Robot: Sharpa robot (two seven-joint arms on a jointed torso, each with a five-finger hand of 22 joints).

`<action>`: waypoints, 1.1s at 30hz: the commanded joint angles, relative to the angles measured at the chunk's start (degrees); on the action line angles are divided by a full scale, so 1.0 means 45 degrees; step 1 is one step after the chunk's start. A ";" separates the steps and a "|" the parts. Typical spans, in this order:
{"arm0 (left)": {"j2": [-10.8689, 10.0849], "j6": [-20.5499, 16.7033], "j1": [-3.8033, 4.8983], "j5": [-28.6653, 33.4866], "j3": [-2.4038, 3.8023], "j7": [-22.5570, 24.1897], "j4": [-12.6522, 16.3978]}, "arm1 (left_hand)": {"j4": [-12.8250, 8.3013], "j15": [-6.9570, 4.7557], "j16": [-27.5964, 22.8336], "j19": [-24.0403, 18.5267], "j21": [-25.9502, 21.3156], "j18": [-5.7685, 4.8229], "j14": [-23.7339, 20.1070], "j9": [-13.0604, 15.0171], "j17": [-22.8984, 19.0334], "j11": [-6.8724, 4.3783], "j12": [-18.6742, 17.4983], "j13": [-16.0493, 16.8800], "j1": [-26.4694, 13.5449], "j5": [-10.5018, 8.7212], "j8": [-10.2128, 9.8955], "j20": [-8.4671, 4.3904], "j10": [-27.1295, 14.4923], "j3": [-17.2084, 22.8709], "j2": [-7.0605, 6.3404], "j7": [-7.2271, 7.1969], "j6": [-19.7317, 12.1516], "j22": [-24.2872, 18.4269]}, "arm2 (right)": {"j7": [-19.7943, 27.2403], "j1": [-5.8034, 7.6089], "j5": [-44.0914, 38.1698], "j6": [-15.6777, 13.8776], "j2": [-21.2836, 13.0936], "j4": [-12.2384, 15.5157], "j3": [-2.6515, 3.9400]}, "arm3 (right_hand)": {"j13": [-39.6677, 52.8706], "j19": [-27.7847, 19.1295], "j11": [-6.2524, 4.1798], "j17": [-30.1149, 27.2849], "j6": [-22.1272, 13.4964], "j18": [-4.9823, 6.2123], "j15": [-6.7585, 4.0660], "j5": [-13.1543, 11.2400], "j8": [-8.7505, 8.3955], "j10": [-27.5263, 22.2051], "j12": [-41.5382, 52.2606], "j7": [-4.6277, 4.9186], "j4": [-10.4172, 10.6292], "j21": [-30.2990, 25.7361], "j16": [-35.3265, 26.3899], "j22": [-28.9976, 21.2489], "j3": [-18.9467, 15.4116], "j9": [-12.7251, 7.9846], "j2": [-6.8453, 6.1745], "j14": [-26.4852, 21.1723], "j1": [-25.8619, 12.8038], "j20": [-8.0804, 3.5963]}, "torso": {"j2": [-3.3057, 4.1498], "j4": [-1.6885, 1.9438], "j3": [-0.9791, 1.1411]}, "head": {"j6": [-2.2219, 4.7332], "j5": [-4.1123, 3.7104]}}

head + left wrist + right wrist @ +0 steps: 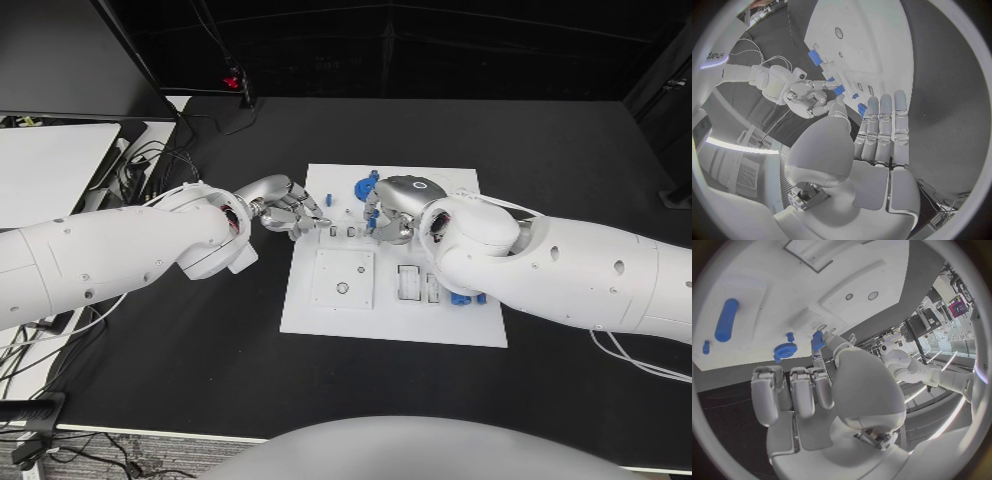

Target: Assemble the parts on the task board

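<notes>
The white task board (pixel 329 308) lies in the middle of the black table. My right hand (pixel 398 207) hovers over the board's far middle and pinches a small blue part (pixel 817 339) between thumb and a finger; the same part (pixel 839 90) shows in the left wrist view. My left hand (pixel 291 212) is at the board's far left edge, its fingers (pixel 882 124) straight and side by side, holding nothing. On the board lie a blue gear (pixel 785 349), a blue cylinder (pixel 726 319) and a small blue peg (pixel 706 346). More blue parts (pixel 460 297) sit by the right edge.
A square white block with a hole (pixel 343 277) and slotted blocks (pixel 411 284) stand on the board. Cables (pixel 144 165) and a white surface (pixel 51 160) lie at the table's far left. Bare black table (pixel 361 390) lies in front of the board.
</notes>
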 commanded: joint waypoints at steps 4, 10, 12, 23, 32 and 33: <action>-0.0026 -0.0061 0.0035 0.0030 0.0011 0.0054 0.0009 | 0.0004 0.0030 -0.0056 0.0054 -0.0080 0.0140 -0.0004 0.0014 0.0007 -0.0027 -0.0088 -0.0019 0.0149 0.0055 0.0042 -0.0006 -0.0072 0.0042 0.0022 -0.0013 -0.0070 0.0016 | -0.0858 0.0062 -0.0804 0.1542 0.0430 -0.0249 0.0009 | 0.3347 0.1302 -0.0088 0.3354 0.0146 -0.0195 -0.0042 -0.0163 -0.0124 0.1324 0.0031 -0.0008 -0.0077 -0.0003 0.0032 0.3354 0.0003 -0.0017 0.0039 0.1368 -0.0052 -0.0063 | -0.0004 0.0003 0.0013 | -0.0006 -0.0005; -0.0016 -0.0050 0.0036 0.0030 0.0011 0.0041 -0.0025 | 0.0007 0.0030 -0.0055 0.0054 -0.0080 0.0141 -0.0003 0.0013 0.0008 -0.0028 -0.0089 -0.0020 0.0156 0.0057 0.0042 -0.0006 -0.0070 0.0046 0.0029 -0.0013 -0.0073 0.0017 | -0.1102 0.0077 -0.0892 0.1954 0.0730 -0.0406 0.0010 | 0.3347 0.1302 -0.0088 0.3354 0.0154 -0.0195 -0.0037 -0.0215 -0.0149 0.1324 0.0031 -0.0008 -0.0077 -0.0003 0.0032 0.3354 -0.0002 -0.0023 0.0038 0.1368 -0.0053 -0.0059 | -0.0001 -0.0014 0.0008 | 0.0003 0.0001; -0.0007 -0.0047 0.0036 0.0030 0.0011 0.0043 -0.0034 | 0.0007 0.0030 -0.0055 0.0054 -0.0080 0.0141 -0.0003 0.0013 0.0008 -0.0028 -0.0089 -0.0020 0.0156 0.0057 0.0042 -0.0006 -0.0070 0.0046 0.0029 -0.0013 -0.0073 0.0017 | -0.1144 0.0080 -0.0970 0.1968 0.0784 -0.0436 0.0010 | 0.3347 0.1302 -0.0086 0.3354 0.0158 -0.0195 -0.0037 -0.0232 -0.0157 0.1324 0.0031 -0.0007 -0.0076 -0.0003 0.0032 0.3354 -0.0002 -0.0024 0.0042 0.1368 -0.0053 -0.0058 | 0.0004 -0.0016 0.0006 | 0.0010 -0.0004; 0.0078 -0.0061 0.0036 0.0030 0.0011 0.0053 -0.0133 | 0.0014 0.0027 -0.0052 0.0057 -0.0082 0.0143 0.0003 0.0013 0.0009 -0.0031 -0.0091 -0.0022 0.0186 0.0072 0.0042 -0.0008 -0.0060 0.0061 0.0055 -0.0015 -0.0081 0.0019 | -0.1286 0.0089 -0.1099 0.2093 0.0928 -0.0584 0.0011 | 0.3347 0.1302 -0.0083 0.3354 0.0160 -0.0195 -0.0038 -0.0263 -0.0175 0.1324 0.0031 -0.0005 -0.0077 -0.0003 0.0032 0.3354 -0.0003 -0.0029 0.0044 0.1368 -0.0052 -0.0058 | 0.0004 -0.0023 0.0011 | 0.0003 0.0009; 0.0130 -0.0085 0.0036 0.0030 0.0011 0.0052 -0.0185 | 0.0017 0.0025 -0.0050 0.0059 -0.0082 0.0144 0.0007 0.0012 0.0009 -0.0033 -0.0093 -0.0024 0.0199 0.0078 0.0043 -0.0008 -0.0055 0.0068 0.0068 -0.0016 -0.0085 0.0020 | -0.1233 0.0110 -0.1069 0.2185 0.1153 -0.0827 0.0011 | 0.3347 0.1302 -0.0079 0.3354 0.0156 -0.0195 -0.0038 -0.0293 -0.0196 0.1324 0.0031 0.0000 -0.0078 -0.0003 0.0032 0.3354 -0.0006 -0.0034 0.0041 0.1368 -0.0053 -0.0057 | 0.0001 -0.0008 0.0017 | -0.0009 0.0030; 0.0136 -0.0084 0.0036 0.0030 0.0011 0.0052 -0.0189 | 0.0017 0.0025 -0.0050 0.0059 -0.0082 0.0144 0.0007 0.0012 0.0009 -0.0033 -0.0093 -0.0024 0.0199 0.0078 0.0043 -0.0008 -0.0055 0.0068 0.0068 -0.0016 -0.0085 0.0020 | -0.1228 0.0110 -0.1065 0.2187 0.1164 -0.0833 0.0011 | 0.3347 0.1302 -0.0079 0.3354 0.0156 -0.0195 -0.0038 -0.0293 -0.0196 0.1324 0.0031 0.0000 -0.0078 -0.0003 0.0032 0.3354 -0.0006 -0.0034 0.0041 0.1368 -0.0053 -0.0057 | 0.0001 -0.0008 0.0017 | -0.0009 0.0030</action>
